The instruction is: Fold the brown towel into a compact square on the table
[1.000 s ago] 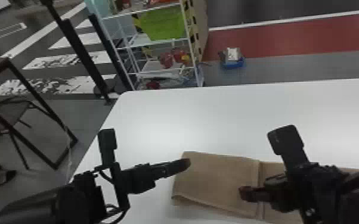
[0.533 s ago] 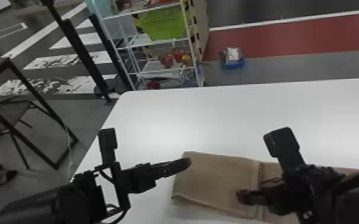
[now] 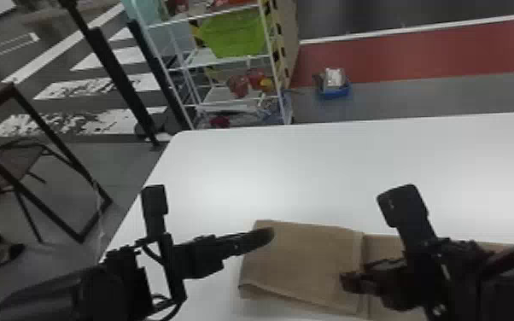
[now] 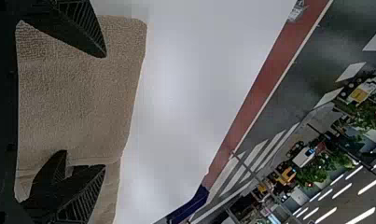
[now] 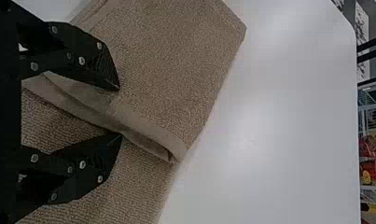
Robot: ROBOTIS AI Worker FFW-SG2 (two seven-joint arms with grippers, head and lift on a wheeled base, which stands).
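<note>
On the table (image 3: 346,170), the brown towel (image 3: 303,256) lies partly folded.

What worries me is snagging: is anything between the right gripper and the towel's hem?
Nothing visible stands in the way: the right gripper is closing on the towel, whose bare hem shows between its fingers.

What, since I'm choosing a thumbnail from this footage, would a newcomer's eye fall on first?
Probably the brown towel, lying partly folded near the front of the bare white table. Next come the two black grippers over it: the left gripper at its left end, the right gripper with jaws closing on the folded-over edge. Beyond the table, the bright green container on the wire rack catches the eye.
</note>
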